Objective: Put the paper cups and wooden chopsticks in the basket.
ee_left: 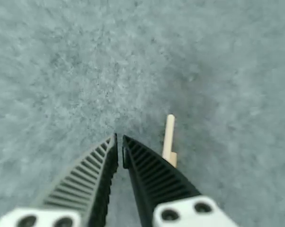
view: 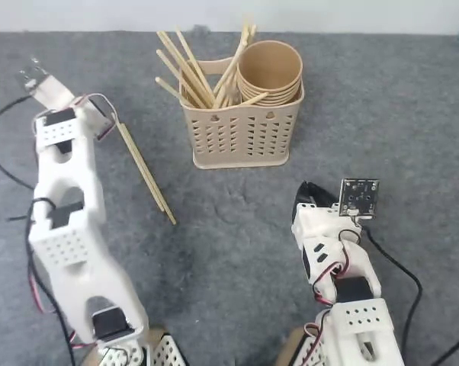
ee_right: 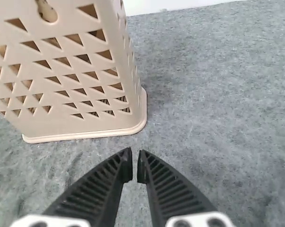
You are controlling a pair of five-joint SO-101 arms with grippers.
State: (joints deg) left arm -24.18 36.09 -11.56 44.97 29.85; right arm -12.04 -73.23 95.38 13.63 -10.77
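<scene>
A beige basket (view: 241, 126) stands at the back middle of the carpet, holding stacked paper cups (view: 269, 69) and several wooden chopsticks (view: 190, 70). Two loose chopsticks (view: 146, 174) lie together on the carpet to its left. My left gripper (ee_left: 120, 138) is shut and empty, low over the carpet at their far end; one chopstick end (ee_left: 169, 137) pokes out beside a finger, outside the jaws. My right gripper (ee_right: 134, 165) is shut and empty, pointing at the basket's (ee_right: 85, 71) near right corner from a short way off. It appears as a black tip (view: 306, 195) in the high view.
Grey carpet covers the whole table. The left arm (view: 65, 175) stretches along the left side and the right arm (view: 344, 282) sits at the front right. Open carpet lies between the arms and to the right of the basket. Cables trail beside both arms.
</scene>
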